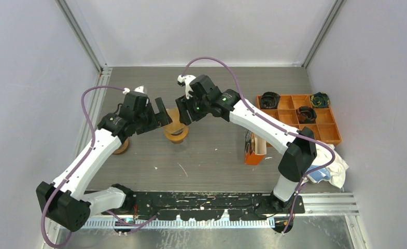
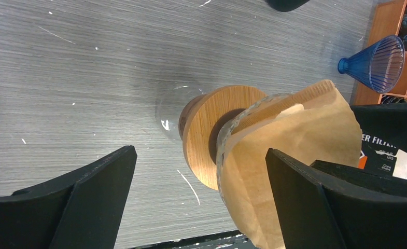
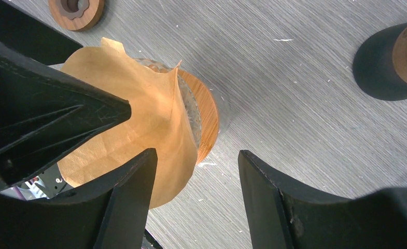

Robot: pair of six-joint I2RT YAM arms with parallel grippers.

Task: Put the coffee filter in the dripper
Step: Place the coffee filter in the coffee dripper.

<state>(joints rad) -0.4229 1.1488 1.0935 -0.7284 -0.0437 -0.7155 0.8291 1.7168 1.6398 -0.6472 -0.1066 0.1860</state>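
A brown paper coffee filter sits opened inside the glass dripper, whose wooden collar shows below the rim. The filter's edges stick out above the glass. In the top view the dripper stands mid-table between both grippers. My left gripper is open and empty, its right finger in front of the filter. My right gripper is open and empty, its left finger over the filter. The collar also shows in the right wrist view.
An orange compartment tray with dark parts stands at the right. A blue dripper lies near it. A filter box stands right of centre. A wooden disc lies by the left arm. A cloth lies at the near right.
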